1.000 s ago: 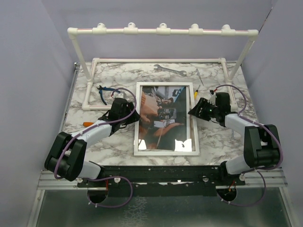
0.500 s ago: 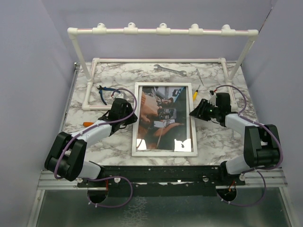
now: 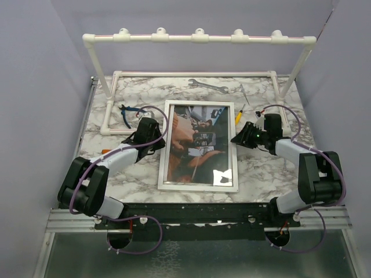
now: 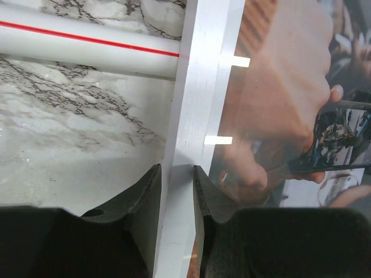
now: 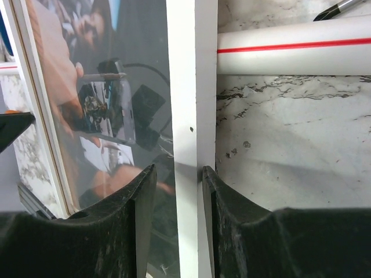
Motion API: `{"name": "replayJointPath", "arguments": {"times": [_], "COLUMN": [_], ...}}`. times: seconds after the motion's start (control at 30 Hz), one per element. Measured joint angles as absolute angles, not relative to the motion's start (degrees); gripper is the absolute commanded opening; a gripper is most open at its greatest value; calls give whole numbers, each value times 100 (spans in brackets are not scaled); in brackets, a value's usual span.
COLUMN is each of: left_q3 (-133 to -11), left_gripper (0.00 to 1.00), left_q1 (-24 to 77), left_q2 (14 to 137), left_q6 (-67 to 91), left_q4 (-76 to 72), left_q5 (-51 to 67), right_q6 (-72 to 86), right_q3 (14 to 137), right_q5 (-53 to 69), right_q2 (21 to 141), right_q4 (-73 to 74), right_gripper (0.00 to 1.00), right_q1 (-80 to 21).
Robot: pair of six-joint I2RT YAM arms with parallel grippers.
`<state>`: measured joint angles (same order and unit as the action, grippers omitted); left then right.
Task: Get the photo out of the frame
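**Frame [image 3: 200, 103] pinched on both long sides, photo not yet out**

Blue-handled pliers [image 3: 130, 111] lie on the marble tabletop [image 3: 261, 168] off the frame's upper left corner, beside the white pipe rack [image 3: 197, 37].

The left gripper [image 3: 162, 142] sits at the frame's left border, about halfway along it. In the left wrist view its jaws are only a narrow gap apart. The white rail runs up between them, so they appear to be clamped on the frame's outer edge.

The frame lies glass up in the middle of the tabletop, slightly askew, with its near end swung a little to the left. The photo [image 3: 194, 150] is inside it behind the glass, showing a reddish-brown scene of hands and a phone, with bright glare spots near the frame's lower edge.

The right gripper [image 3: 235, 138] meets the frame's right border opposite the left one. The right wrist view shows much the same thing: jaws somewhat wider apart, with the white rail held between them.

A yellow-handled tool [image 3: 238, 114] lies just off the frame's right border, and a wrench [image 3: 207, 85] lies beyond its far end.

By my reading, the task is at an early stage. Both arms have a hold, but the frame is face up, its back is out of sight, and nothing has been opened. It probably needs to be turned over and the backing freed before the photo can be lifted out.
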<state>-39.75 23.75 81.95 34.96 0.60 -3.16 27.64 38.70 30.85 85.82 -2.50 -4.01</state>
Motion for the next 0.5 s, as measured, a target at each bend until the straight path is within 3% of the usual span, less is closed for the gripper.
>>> {"name": "replayJointPath", "arguments": {"times": [0.5], "left_q3": [-4003], "left_gripper": [24], "left_q1": [2174], "left_q2": [8195], "left_q6": [3393], "left_q4": [143], "left_q5": [-421], "right_q6": [2762], "right_q3": [3870], "right_q5": [3280], "right_q2": [8829], "right_q4": [-301], "right_gripper": [40], "right_q1": [-401]}}
